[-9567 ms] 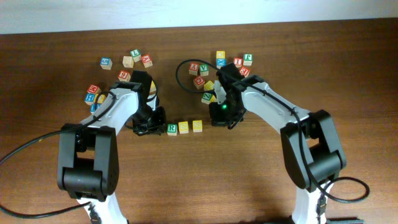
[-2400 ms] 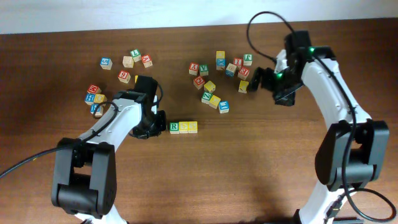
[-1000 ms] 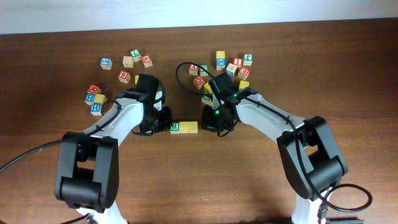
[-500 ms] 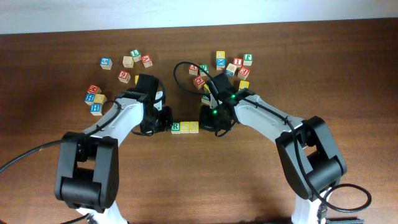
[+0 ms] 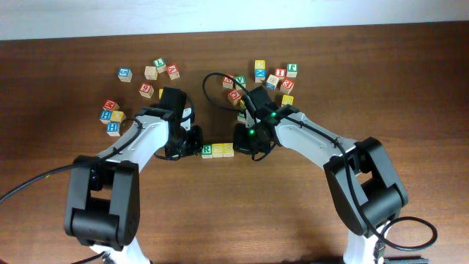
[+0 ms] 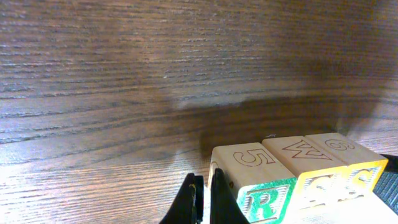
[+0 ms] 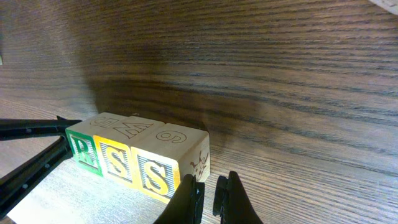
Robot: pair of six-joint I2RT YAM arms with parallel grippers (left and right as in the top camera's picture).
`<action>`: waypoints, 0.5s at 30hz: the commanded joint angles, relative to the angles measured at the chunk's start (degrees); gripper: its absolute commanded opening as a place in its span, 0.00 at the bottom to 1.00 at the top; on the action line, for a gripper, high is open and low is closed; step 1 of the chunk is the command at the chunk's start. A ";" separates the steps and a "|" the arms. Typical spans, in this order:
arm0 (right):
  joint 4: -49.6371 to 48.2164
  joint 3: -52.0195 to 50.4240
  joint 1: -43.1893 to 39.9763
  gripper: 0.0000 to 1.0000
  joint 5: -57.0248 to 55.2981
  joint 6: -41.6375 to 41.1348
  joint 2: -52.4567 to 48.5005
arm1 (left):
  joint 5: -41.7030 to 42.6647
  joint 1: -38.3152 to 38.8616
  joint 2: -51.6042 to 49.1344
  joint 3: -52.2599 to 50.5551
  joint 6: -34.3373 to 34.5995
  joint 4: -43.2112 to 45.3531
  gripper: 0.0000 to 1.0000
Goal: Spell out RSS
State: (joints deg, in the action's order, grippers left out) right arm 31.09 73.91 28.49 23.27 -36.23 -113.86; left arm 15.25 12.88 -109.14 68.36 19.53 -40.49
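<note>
In the middle of the worktop point(image 5: 293, 213), seen from overhead, the R cube point(image 5: 207, 149), the middle S cube point(image 5: 218, 149) and the end S cube point(image 5: 228, 149) sit in one touching row that reads RSS. The left gripper point(image 5: 195, 147) stands just beside the R end and the right gripper point(image 5: 238, 145) just beside the far S end. Spare cubes point(image 5: 150, 72) lie scattered behind both arms, apart from the row.

From the left wrist, the left gripper point(image 6: 202, 202) has its fingers pressed together on nothing. Its tips are at the side of the R cube point(image 6: 258, 186); whether they touch it I cannot tell.

From the right wrist, the right gripper point(image 7: 208, 199) is likewise drawn together and empty, just beside the end S cube point(image 7: 168, 158). The row looks straight, its lettered faces level.

These look like light, stiff wooden blocks with smooth faces. They should slide easily under a nudge and could skew if pushed off-centre. To lift one, I would take it across two opposite flat sides, low and square, leaving its neighbours alone.
</note>
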 commanded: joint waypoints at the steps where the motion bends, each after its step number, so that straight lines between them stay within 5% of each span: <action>1: -0.50 -0.42 0.85 0.04 0.55 -0.31 -1.01 | 1.97 0.11 -0.79 0.68 0.76 -0.07 0.00; 15: 0.35 -0.42 0.85 0.04 0.28 -0.31 -1.01 | 1.51 0.07 -0.79 0.68 0.70 0.55 0.00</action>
State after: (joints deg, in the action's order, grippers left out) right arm 31.46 73.91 28.53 23.29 -36.23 -113.86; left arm 15.25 12.88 -109.14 68.38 19.53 -40.29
